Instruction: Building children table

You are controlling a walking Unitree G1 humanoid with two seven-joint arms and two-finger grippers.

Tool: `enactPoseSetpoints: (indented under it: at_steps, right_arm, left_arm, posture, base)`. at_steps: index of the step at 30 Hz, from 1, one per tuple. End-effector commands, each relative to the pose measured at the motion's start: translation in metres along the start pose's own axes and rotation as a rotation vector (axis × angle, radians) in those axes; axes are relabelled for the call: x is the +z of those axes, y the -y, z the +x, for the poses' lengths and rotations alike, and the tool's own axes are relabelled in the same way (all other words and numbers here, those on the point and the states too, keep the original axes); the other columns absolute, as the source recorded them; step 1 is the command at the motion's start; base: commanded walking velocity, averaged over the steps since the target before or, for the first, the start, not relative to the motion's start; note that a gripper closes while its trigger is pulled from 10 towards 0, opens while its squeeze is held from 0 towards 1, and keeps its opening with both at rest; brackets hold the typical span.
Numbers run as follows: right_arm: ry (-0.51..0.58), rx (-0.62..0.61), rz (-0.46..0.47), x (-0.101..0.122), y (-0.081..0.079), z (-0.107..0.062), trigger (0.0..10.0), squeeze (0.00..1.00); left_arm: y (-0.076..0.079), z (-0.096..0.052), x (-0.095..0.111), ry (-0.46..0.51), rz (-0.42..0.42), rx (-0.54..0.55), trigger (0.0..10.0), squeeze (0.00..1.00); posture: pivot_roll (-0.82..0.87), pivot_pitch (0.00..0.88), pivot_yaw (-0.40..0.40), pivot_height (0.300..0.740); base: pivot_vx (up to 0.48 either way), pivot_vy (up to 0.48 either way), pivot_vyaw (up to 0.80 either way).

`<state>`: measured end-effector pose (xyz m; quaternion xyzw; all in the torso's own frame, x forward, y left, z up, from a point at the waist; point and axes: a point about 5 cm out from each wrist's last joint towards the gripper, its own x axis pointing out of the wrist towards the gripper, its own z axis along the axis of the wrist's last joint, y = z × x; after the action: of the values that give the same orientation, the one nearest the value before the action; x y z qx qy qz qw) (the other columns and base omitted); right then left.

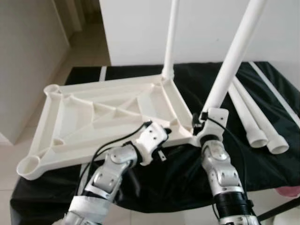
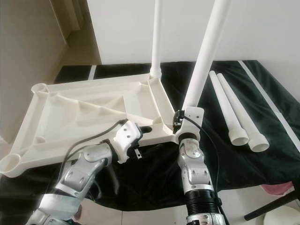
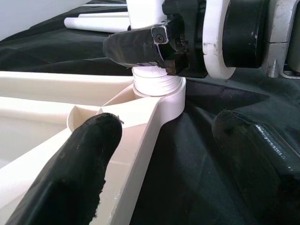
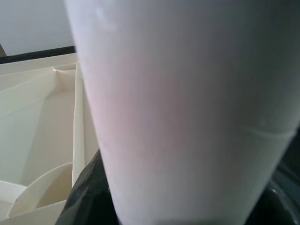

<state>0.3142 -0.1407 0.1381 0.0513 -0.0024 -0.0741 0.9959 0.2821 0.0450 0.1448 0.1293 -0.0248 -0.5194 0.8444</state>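
A cream plastic tabletop [image 1: 108,117] lies upside down on a black cloth [image 1: 187,164]. One white leg [image 1: 169,42] stands upright in its far right corner. A second white leg [image 1: 234,56] rises tilted from the near right corner socket [image 3: 159,91], and my right gripper [image 1: 202,123] is shut on it just above the socket. My left gripper [image 1: 163,135] is open at the tabletop's front rim beside that corner. One of its fingers [image 3: 79,164] is over the rim and the other over the cloth.
Two loose white legs [image 1: 253,117] lie side by side on the cloth at the right. A white wall stands behind and tiled floor [image 1: 28,93] lies to the left. A pink thing [image 1: 288,191] and a black rod [image 2: 272,206] sit at the lower right.
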Motion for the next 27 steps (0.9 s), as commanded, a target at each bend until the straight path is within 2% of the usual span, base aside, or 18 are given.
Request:
enactPoseSetpoints:
  at_steps: [1, 2, 3, 8, 9, 21, 22, 27]
  right_arm:
    - [-0.049, -0.009, 0.049, -0.007, 0.001, -0.003, 10.0, 0.02]
    - [-0.049, -0.009, 0.049, -0.007, 0.001, -0.003, 10.0, 0.02]
    - [-0.042, -0.005, 0.054, -0.006, 0.001, -0.002, 10.0, 0.07]
    - [-0.026, 0.004, 0.056, -0.002, 0.003, 0.0, 10.0, 0.05]
    - [-0.021, 0.006, 0.051, -0.001, 0.006, 0.001, 10.0, 1.0]
    - [0.022, 0.078, 0.008, -0.004, 0.022, -0.002, 10.0, 1.0]
    - [0.029, 0.116, 0.001, -0.003, 0.024, -0.003, 10.0, 0.0]
    - [0.025, 0.224, -0.019, -0.005, 0.034, -0.004, 10.0, 0.0]
  left_arm:
    - [0.002, 0.001, 0.002, 0.003, -0.001, -0.011, 10.0, 0.0]
    - [0.002, 0.001, 0.002, 0.003, -0.001, -0.011, 10.0, 0.0]
    - [0.002, 0.001, 0.002, 0.003, 0.0, -0.013, 10.0, 0.0]
    - [0.001, 0.0, 0.002, -0.001, 0.007, -0.014, 10.0, 0.0]
    - [-0.001, 0.0, 0.002, -0.002, 0.011, -0.013, 10.0, 0.0]
    - [-0.001, -0.001, 0.003, 0.0, 0.016, -0.012, 10.0, 0.0]
    - [-0.001, -0.001, 0.003, -0.001, 0.017, -0.014, 10.0, 0.0]
    - [-0.001, -0.002, 0.002, -0.004, 0.017, -0.019, 10.0, 0.0]
  posture:
    - [-0.05, 0.0, 0.006, 0.74]
    - [-0.05, 0.0, 0.006, 0.74]
    - [-0.05, 0.0, 0.006, 0.74]
    - [-0.05, 0.0, 0.01, 0.74]
    - [-0.05, 0.0, 0.012, 0.74]
    - [-0.05, 0.0, 0.015, 0.74]
    - [-0.05, 0.0, 0.017, 0.74]
    - [-0.05, 0.0, 0.017, 0.74]
  base:
    - [0.0, 0.0, 0.0]
    - [0.0, 0.0, 0.0]
    - [0.0, 0.0, 0.0]
    - [0.0, 0.0, 0.0]
    - [0.0, 0.0, 0.0]
    - [0.0, 0.0, 0.0]
    - [0.0, 0.0, 0.0]
    - [0.0, 0.0, 0.0]
